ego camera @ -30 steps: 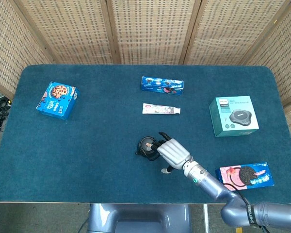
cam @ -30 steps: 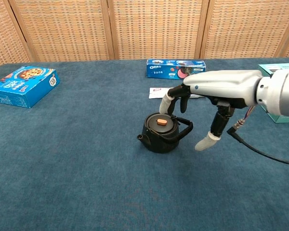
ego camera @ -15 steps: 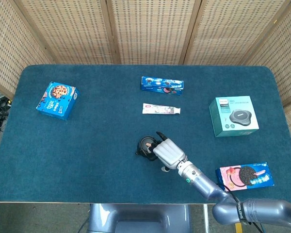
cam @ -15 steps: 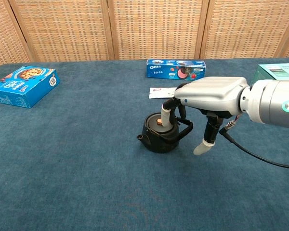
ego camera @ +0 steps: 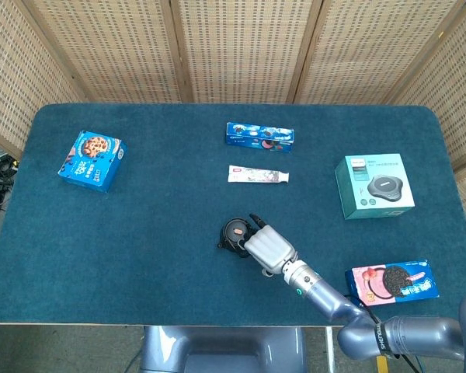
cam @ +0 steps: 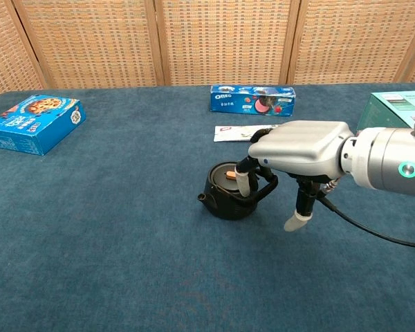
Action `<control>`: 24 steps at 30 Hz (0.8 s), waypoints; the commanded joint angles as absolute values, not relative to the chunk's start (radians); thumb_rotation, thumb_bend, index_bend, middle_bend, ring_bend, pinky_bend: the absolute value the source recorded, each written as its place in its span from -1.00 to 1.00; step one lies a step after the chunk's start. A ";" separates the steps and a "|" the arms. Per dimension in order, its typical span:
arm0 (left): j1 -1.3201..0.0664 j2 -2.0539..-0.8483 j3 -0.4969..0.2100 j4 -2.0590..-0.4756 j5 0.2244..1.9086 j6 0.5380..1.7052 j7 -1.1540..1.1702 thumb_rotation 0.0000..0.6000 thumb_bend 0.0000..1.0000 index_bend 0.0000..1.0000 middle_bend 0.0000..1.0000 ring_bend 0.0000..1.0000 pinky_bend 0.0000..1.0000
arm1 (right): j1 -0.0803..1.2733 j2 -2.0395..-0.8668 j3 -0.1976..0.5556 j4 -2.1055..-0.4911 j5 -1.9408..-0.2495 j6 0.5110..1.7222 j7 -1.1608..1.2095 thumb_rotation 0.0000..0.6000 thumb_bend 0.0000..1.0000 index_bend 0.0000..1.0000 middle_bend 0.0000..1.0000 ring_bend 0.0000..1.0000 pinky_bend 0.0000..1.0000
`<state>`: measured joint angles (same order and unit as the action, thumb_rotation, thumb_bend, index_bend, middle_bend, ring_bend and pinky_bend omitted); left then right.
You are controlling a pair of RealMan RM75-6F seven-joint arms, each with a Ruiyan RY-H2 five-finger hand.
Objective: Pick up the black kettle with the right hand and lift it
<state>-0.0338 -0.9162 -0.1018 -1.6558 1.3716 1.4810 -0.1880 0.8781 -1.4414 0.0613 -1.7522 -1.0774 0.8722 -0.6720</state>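
Kettle: the black kettle (cam: 228, 191) sits upright on the blue desk (ego camera: 155, 233), near the front edge and about midway across; its spout faces the robot's left and an orange knob shows on the lid.
Right hand: the right hand (cam: 301, 149) hangs palm down over the kettle's handle side; its fingers (cam: 246, 181) curl down at the handle and lid, while the thumb points down to the desk, apart from the kettle. Whether the fingers have closed on the handle I cannot tell.
Left hand: seen in neither view.
Behind the kettle: a toothpaste tube (ego camera: 258, 175) lies flat, and beyond it a blue biscuit box (ego camera: 259, 135).
Far left: a blue cookie box (ego camera: 92, 160).
Right side: a teal carton (ego camera: 373, 186), and nearer the front edge a pink and blue biscuit pack (ego camera: 390, 281).
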 commanded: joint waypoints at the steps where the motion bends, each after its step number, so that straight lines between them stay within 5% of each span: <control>1: -0.034 -0.916 -0.102 -1.655 1.371 1.480 -0.192 1.00 -1.00 -1.00 -1.00 -1.00 -1.00 | 0.886 -1.444 0.053 -1.752 -1.068 0.869 -0.689 1.00 -1.00 -0.19 -0.09 -0.16 -1.00; 24: -0.028 -0.907 -0.105 -1.642 1.373 1.486 -0.233 1.00 -1.00 -1.00 -1.00 -1.00 -1.00 | 0.960 -1.525 0.006 -1.693 -0.932 0.873 -0.853 1.00 -1.00 -0.06 0.01 -0.09 -1.00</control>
